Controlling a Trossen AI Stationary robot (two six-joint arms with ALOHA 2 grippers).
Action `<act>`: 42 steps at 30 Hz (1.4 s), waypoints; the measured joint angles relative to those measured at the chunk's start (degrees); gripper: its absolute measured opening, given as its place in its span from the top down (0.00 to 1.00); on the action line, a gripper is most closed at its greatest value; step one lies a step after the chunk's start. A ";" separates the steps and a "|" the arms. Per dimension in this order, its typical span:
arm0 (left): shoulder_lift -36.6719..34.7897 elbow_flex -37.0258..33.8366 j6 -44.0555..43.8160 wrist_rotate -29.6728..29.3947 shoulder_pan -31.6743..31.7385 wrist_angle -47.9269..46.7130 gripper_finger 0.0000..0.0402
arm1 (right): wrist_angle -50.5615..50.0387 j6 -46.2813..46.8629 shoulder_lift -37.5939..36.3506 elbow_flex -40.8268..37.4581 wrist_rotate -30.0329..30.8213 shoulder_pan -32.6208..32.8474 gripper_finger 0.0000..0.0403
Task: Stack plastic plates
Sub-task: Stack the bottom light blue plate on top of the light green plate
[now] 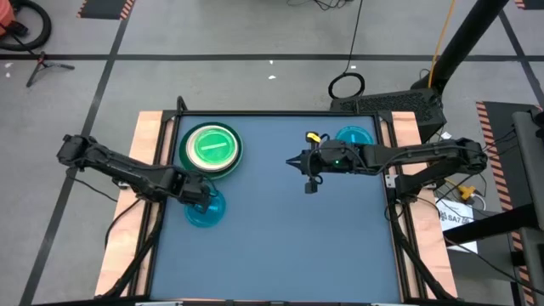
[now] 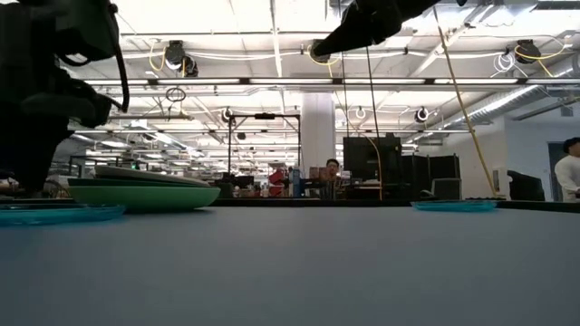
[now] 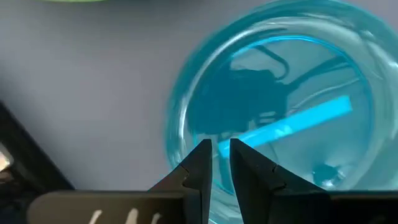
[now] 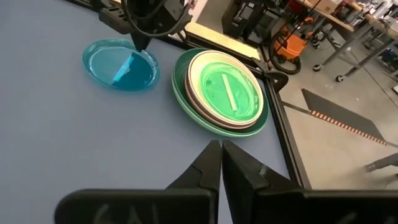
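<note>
A translucent cyan plate [image 1: 206, 212] [image 3: 280, 106] [image 4: 121, 65] lies flat on the blue table near its left edge, and also shows in the low view [image 2: 54, 215]. My left gripper [image 1: 200, 194] [image 3: 221, 149] points down at its rim, fingers nearly together. Behind it sits a stack of plates [image 1: 212, 146] [image 4: 224, 90] [image 2: 145, 195]: dark green at the bottom, pale ones between, bright green on top. A second cyan plate [image 1: 355, 136] [image 2: 453, 206] lies at the far right. My right gripper [image 1: 293, 160] [image 4: 221, 149] is shut, raised over the table's middle, holding nothing. My left gripper comes from above, pointing down, and is closed to a narrow gap at the cyan plate's rim [image 3: 180, 149] on the side toward the table's left edge. Its own fingers [image 3: 202, 158] cover the exact spot. The plate lies flat on the table.
The table's near half and middle are bare blue surface [image 1: 280, 246]. Wooden side rails [image 1: 149, 136] and a dark frame border the table. A small yellow piece [image 1: 313, 136] is part of my right gripper. People and equipment show in the room beyond the table.
</note>
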 joint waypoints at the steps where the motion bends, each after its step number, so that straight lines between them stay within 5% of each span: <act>1: 0.68 0.00 -0.21 -0.09 0.00 0.26 0.84 | -0.05 -0.19 0.04 0.00 0.00 0.00 0.98; 10: 9.40 0.02 -2.15 -1.49 -2.21 8.39 0.84 | -0.09 -0.69 0.05 0.00 -0.01 0.00 0.98; 22: 17.40 0.51 4.95 -1.55 -4.04 44.41 0.84 | -0.11 -0.72 0.05 0.00 -0.01 0.00 0.98; 25: 17.01 4.53 9.63 -0.82 -4.05 39.79 0.84 | -0.12 -0.68 0.05 0.00 -0.02 0.00 0.98; 33: 13.89 16.71 25.78 -3.01 -4.50 2.81 0.84 | -0.61 -0.45 0.05 0.00 -0.02 0.00 0.98; 36: 12.03 15.11 24.29 -3.36 -2.79 -4.76 0.84 | -0.73 -0.30 0.05 0.00 -0.02 0.00 0.98; 42: 6.79 9.61 16.29 -4.51 -1.60 -5.48 0.84 | -0.77 -0.11 0.05 0.00 -0.02 0.00 0.98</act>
